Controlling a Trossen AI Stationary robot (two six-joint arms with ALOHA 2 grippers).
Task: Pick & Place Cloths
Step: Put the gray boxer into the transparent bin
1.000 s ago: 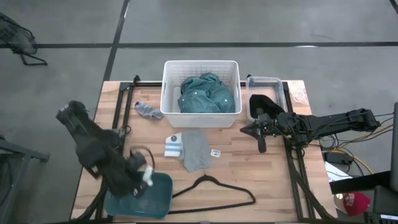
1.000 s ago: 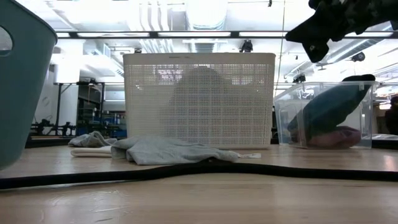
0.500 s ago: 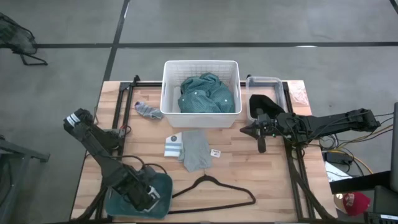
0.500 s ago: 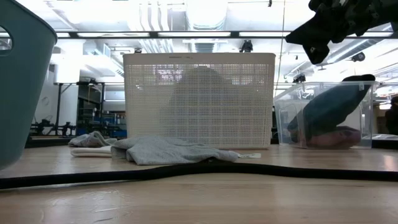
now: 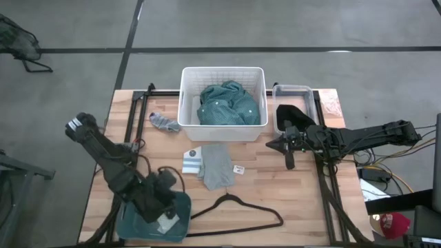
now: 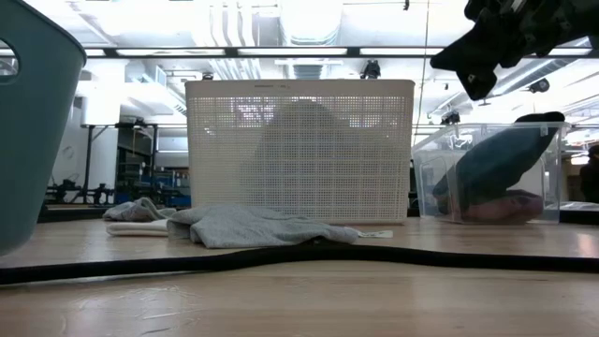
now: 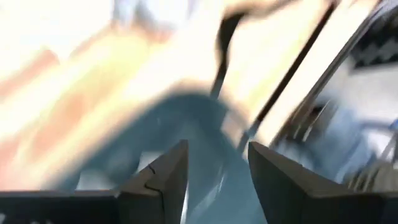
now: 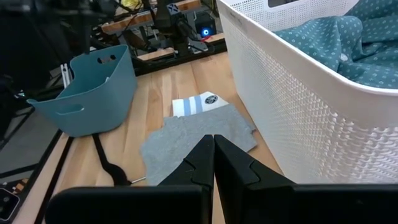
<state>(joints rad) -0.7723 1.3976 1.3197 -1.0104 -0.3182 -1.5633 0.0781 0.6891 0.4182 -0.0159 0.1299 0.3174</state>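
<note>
A teal shirt (image 5: 227, 103) lies bunched in the white basket (image 5: 186, 96) at the far middle. On the table in front of the basket a grey cloth (image 5: 218, 167) lies flat, beside a white-and-blue striped piece (image 5: 192, 160). A small grey piece (image 5: 164, 122) lies left of the basket. My left gripper (image 5: 164, 205) hangs open over the teal tub (image 5: 131, 227) at the near left. A small light piece (image 5: 167, 220) lies in the tub below it. My right gripper (image 5: 289, 160) hovers shut to the right of the basket.
A thin black hanger (image 5: 238, 213) lies near the table's front edge, right of the tub. A clear bin (image 5: 293, 93) with dark cloth in it stands at the far right. Black frame rails run along the table's left and right sides.
My left gripper has swung about over the teal tub, toward the near edge and then a little back. The small light piece that it carried a second ago has left its fingers and lies in the tub. My right arm has kept still.
</note>
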